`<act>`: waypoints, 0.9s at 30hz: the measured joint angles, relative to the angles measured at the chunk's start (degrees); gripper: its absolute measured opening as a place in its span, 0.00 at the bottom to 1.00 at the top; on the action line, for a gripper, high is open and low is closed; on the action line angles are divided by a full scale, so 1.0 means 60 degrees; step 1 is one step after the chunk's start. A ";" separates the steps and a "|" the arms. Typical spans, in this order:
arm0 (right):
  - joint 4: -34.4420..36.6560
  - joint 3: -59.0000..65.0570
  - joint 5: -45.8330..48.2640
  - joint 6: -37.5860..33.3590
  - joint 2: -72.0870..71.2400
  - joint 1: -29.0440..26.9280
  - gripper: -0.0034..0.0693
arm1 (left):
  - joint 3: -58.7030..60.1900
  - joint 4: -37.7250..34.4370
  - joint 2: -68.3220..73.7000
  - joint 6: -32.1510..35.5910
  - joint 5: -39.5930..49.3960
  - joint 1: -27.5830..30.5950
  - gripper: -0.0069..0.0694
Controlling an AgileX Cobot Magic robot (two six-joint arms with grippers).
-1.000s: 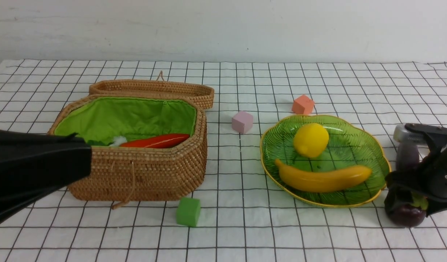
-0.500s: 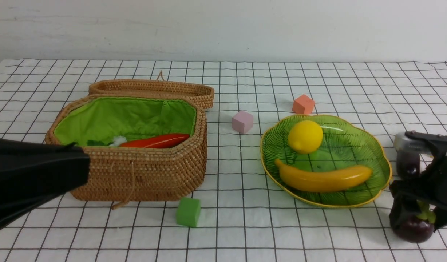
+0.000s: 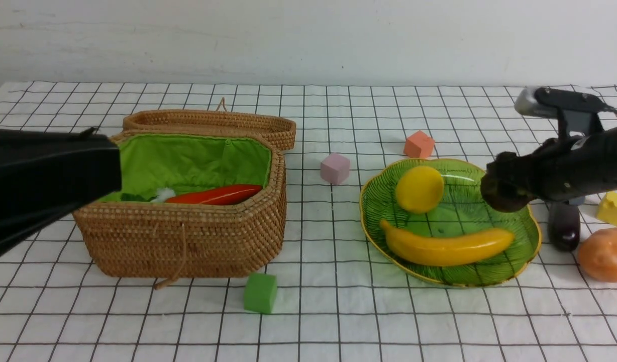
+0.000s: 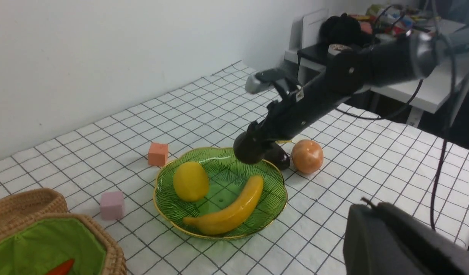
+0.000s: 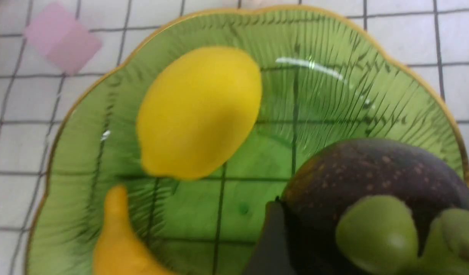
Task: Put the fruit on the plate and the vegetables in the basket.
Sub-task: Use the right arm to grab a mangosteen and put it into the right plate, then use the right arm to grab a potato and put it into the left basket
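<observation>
1. Front: my right gripper (image 3: 507, 183) is clamped on the mangosteen (image 3: 499, 197), above the plate (image 3: 376, 226) near the table's (image 3: 338, 327) right edge.
2. Left wrist: it hangs over the rim; I'd move inward.
3. Right wrist: I'd lower onto bare glass beside the lemon (image 5: 198, 112) and release gently.

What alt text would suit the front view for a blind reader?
The right arm's jaws hold a dark mangosteen above the right side of a green plate holding a lemon and banana. Left, an open wicker basket holds a red pepper; eggplant and onion lie right.
</observation>
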 joint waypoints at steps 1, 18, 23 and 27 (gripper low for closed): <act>0.0000 0.0000 -0.0107 0.0000 0.0142 0.0000 0.86 | 0.0000 0.0000 0.0000 0.0000 -0.0008 0.0000 0.07; -0.0708 0.0009 0.3090 0.1111 -0.2673 -0.1400 0.75 | 0.0009 -0.0256 0.0000 -0.0008 -0.0008 0.0000 0.07; -0.1366 0.0163 0.4321 0.3264 -0.2537 -0.3354 0.65 | 0.0009 -0.0256 0.0000 -0.0008 -0.0008 0.0000 0.07; -0.1151 0.0209 0.4330 0.3800 -0.1909 -0.4085 0.72 | 0.0009 -0.0256 0.0000 -0.0008 -0.0008 0.0000 0.07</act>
